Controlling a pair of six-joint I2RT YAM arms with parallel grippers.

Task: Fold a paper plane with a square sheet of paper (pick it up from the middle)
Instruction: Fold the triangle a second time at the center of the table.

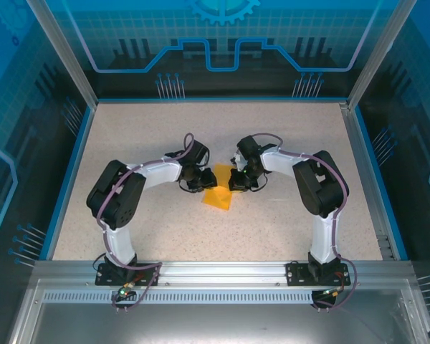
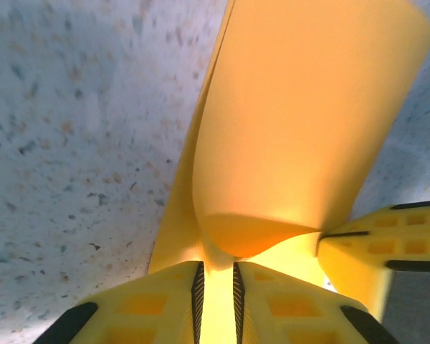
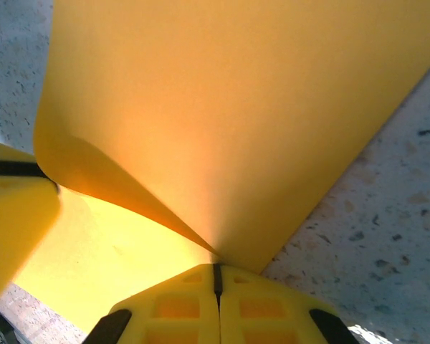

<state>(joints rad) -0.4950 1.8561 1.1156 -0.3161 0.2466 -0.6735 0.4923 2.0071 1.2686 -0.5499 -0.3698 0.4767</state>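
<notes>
Top external view has the square sheet of paper [image 1: 218,195] near the centre of the speckled table [image 1: 143,136], curled so that it reads as a small orange patch. The left gripper [image 1: 198,180] meets it from 9 o'clock and the right gripper [image 1: 238,180] from 3 o'clock, their black heads covering its upper edges. Left wrist view: the yellow fingers [image 2: 150,304] stand part open with a thin strip of sheet running between the pads, but the paper is not pinched. The sheet bows up toward 12 o'clock and blocks much of the table ahead, and a finger of the other arm juts in at 4 o'clock. Right wrist view: the jaws are pressed fully together with the sheet's fold nipped at their tips. Paper spreads from 9 to 1 o'clock, with the other arm's finger at 9 o'clock. A blue rim [image 1: 72,158] borders the table, and a metal rail [image 1: 222,276] at 6 o'clock carries both bases
</notes>
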